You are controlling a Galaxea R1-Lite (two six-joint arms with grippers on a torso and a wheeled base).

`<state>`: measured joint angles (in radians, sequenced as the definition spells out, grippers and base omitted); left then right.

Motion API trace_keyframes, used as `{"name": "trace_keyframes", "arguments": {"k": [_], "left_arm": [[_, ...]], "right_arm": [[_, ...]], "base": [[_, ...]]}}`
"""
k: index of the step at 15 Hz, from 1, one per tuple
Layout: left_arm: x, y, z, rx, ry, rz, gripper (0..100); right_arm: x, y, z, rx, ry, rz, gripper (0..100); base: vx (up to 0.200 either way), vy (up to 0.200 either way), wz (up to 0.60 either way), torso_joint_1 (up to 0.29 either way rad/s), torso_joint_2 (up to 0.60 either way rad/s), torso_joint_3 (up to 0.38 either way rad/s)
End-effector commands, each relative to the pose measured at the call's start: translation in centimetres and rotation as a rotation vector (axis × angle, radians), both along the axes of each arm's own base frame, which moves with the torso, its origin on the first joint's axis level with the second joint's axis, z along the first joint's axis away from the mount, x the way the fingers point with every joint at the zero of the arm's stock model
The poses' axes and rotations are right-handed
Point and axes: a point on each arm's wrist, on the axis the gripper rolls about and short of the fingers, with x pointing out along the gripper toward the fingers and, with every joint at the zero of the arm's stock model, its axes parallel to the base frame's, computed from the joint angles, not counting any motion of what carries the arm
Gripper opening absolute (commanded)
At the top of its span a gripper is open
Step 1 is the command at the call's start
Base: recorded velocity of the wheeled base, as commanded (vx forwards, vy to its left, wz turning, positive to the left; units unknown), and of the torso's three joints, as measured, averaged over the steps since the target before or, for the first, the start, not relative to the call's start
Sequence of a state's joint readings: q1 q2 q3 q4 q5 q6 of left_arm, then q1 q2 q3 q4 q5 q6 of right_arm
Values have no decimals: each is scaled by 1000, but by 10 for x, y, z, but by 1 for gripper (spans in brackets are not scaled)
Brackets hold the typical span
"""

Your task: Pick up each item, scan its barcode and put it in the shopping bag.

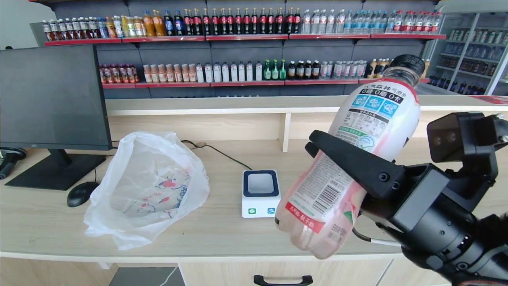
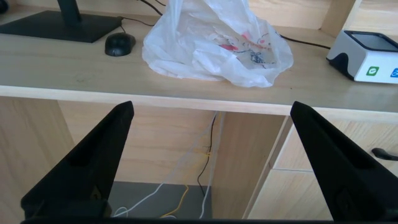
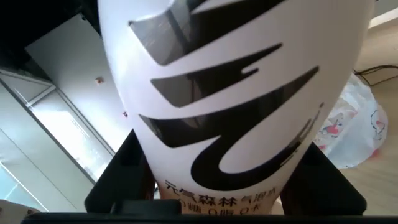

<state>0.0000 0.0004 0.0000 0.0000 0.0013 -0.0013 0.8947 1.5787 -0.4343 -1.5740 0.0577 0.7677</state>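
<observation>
My right gripper [image 1: 337,159] is shut on a pink drink bottle [image 1: 349,159], held tilted above the counter's right side, black cap up and away, barcode facing the head camera. In the right wrist view the bottle's white label [image 3: 236,93] sits between the fingers. The white barcode scanner [image 1: 260,193] stands on the counter, left of and below the bottle. A white plastic shopping bag [image 1: 149,186] lies open on the counter left of the scanner. My left gripper [image 2: 208,165] points forward, open, just above counter height, in front of the bag [image 2: 217,43].
A black monitor [image 1: 53,99] and mouse [image 1: 81,193] stand at the counter's left. A cable runs behind the scanner. A raised wooden ledge [image 1: 278,105] borders the counter's back, with drink shelves beyond. A drawer handle [image 1: 282,281] sits under the counter front.
</observation>
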Motion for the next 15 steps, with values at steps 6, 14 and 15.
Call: {"name": "trace_keyframes", "arguments": {"k": [6, 14, 15], "left_arm": [[0, 0, 0, 0, 0, 0, 100], [0, 0, 0, 0, 0, 0, 100], [0, 0, 0, 0, 0, 0, 100]], "right_arm": [[-20, 7, 4, -63, -132, 63, 0], [-25, -1, 7, -53, -136, 64, 0], [-27, -2, 7, -48, -138, 67, 0]], "base": [[0, 0, 0, 0, 0, 0], [0, 0, 0, 0, 0, 0], [0, 0, 0, 0, 0, 0]]}}
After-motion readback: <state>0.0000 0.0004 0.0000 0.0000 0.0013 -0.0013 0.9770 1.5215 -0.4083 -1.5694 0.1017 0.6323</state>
